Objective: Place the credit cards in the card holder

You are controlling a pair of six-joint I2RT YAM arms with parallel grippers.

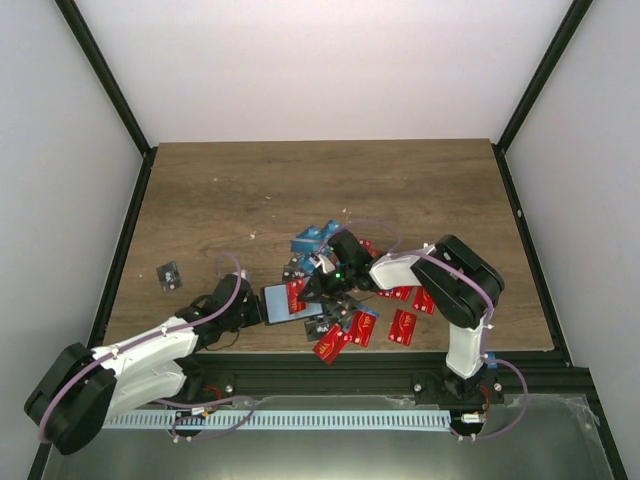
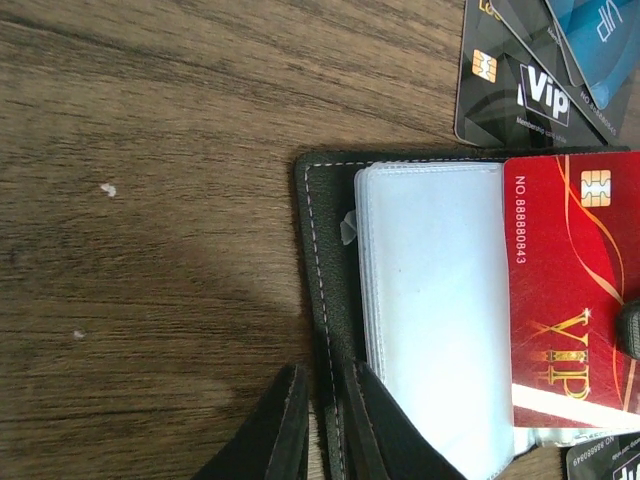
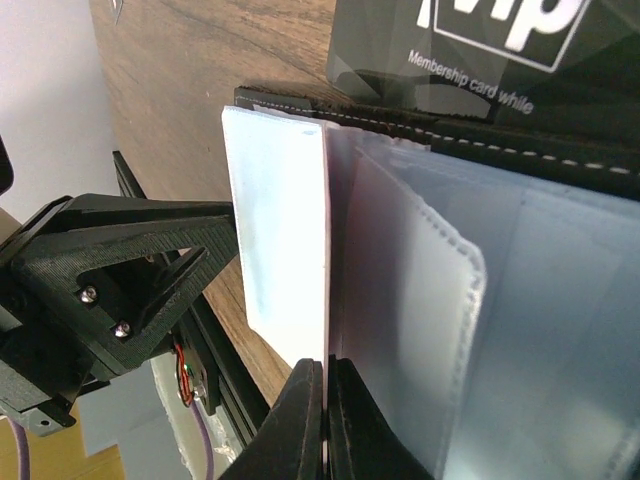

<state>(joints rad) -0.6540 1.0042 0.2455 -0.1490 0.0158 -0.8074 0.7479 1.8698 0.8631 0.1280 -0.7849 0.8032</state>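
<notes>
An open black folding card holder [image 1: 285, 305] lay on the wooden table [image 1: 420, 190], the left gripper [image 2: 325, 435] pinching its cover. The right gripper [image 3: 325, 420] clamped a red VIP credit card [image 2: 565, 300] over its clear sleeves [image 2: 430, 320]; loose red, blue and black cards [image 1: 360, 325] crowded its right side.

The upper half of the desk [image 1: 320, 190] lay open in the top view. So did the left side, apart from a lone black card [image 1: 169, 274]. Lower centre was crowded: scattered credit cards [image 1: 402, 327] hemmed the open card holder [image 1: 292, 303] above and to the right, the left hand [image 1: 257, 308] blocked its left edge, and the right hand [image 1: 319, 285] sat over its right.
</notes>
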